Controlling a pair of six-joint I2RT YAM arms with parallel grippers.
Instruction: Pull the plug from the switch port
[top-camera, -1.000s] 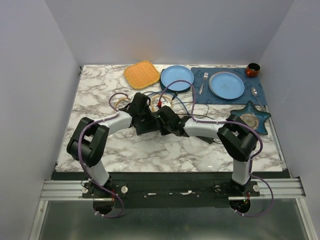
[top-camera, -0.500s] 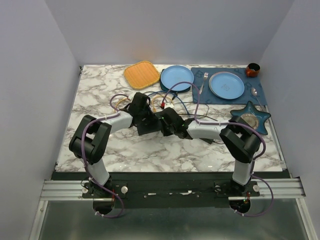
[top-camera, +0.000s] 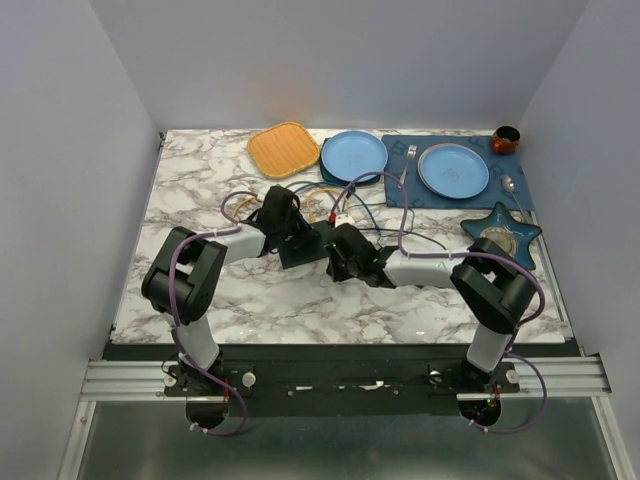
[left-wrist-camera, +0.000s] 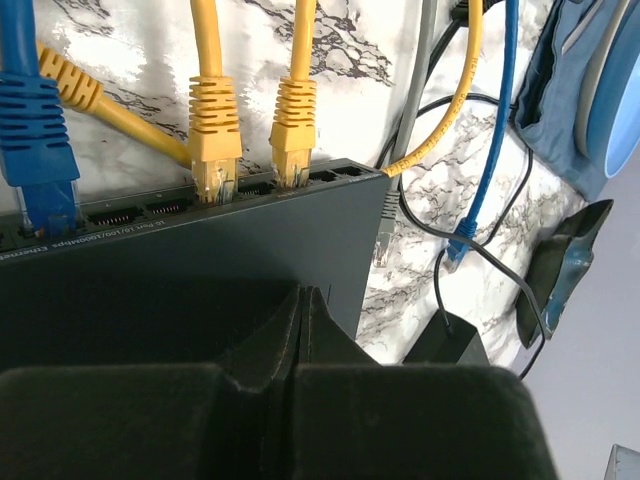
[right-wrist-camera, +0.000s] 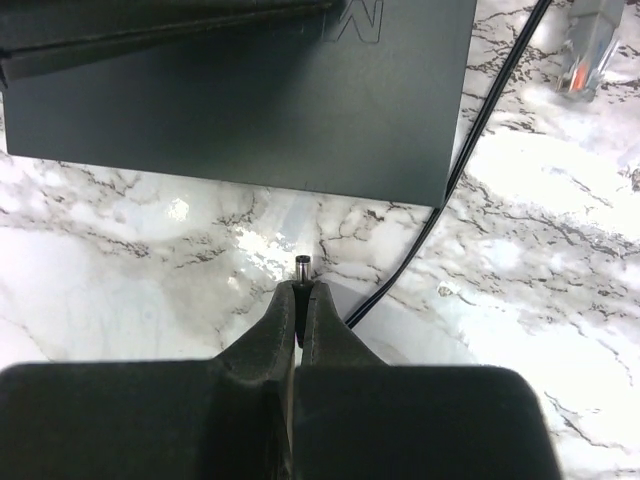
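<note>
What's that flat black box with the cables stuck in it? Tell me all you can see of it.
The switch is a flat, matte-black rectangular box lying on the marble table. One long edge carries a row of ports: a blue plug and two yellow plugs fill three, others stand empty. The shut left gripper is over its top; contact is unclear. At the opposite edge the right gripper holds a small plug, clear of the box.

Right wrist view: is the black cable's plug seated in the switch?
No, the plug sits pinched in the right gripper, its metal tip clear of the switch.
</note>
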